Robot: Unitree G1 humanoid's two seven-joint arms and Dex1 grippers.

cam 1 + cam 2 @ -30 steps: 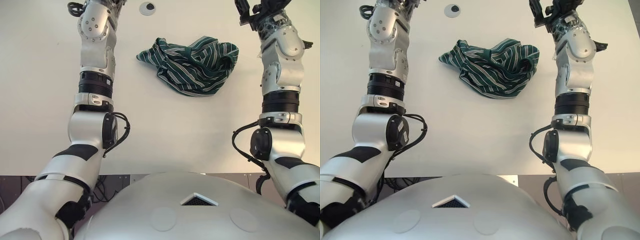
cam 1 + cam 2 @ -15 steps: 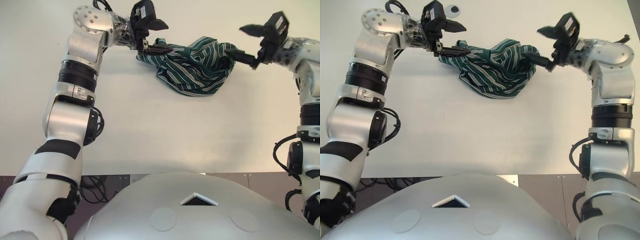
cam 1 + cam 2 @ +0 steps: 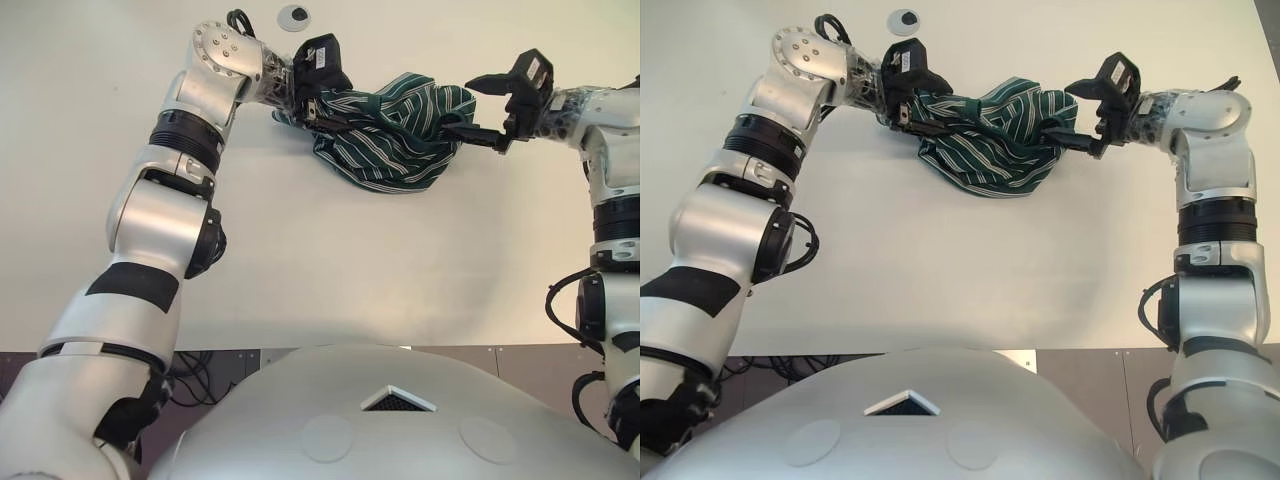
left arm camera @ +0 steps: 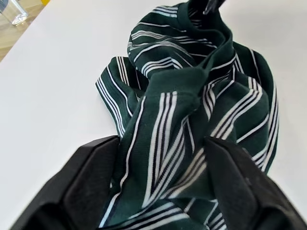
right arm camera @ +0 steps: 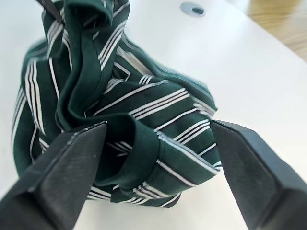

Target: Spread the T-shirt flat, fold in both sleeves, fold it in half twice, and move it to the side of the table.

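T-shirt [image 3: 390, 130] lies crumpled in heap at far middle of table [image 3: 300, 250], not yet spread. Within last second both arms swung in from sides. Left gripper [image 3: 333, 108] now at shirt's left edge, right gripper [image 3: 462, 105] at right edge. Each is spread apart, cloth between fingers, nothing clamped yet. Shirt itself not moved. Judgement: spreading step only begins; next, pinch both edges, pull apart.

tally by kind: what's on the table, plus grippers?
T-shirt: 1 (green, white stripes, crumpled)
Round disc: 1
Grippers: 2, left gripper and right gripper, both open astride folds of the cloth
Total: 4
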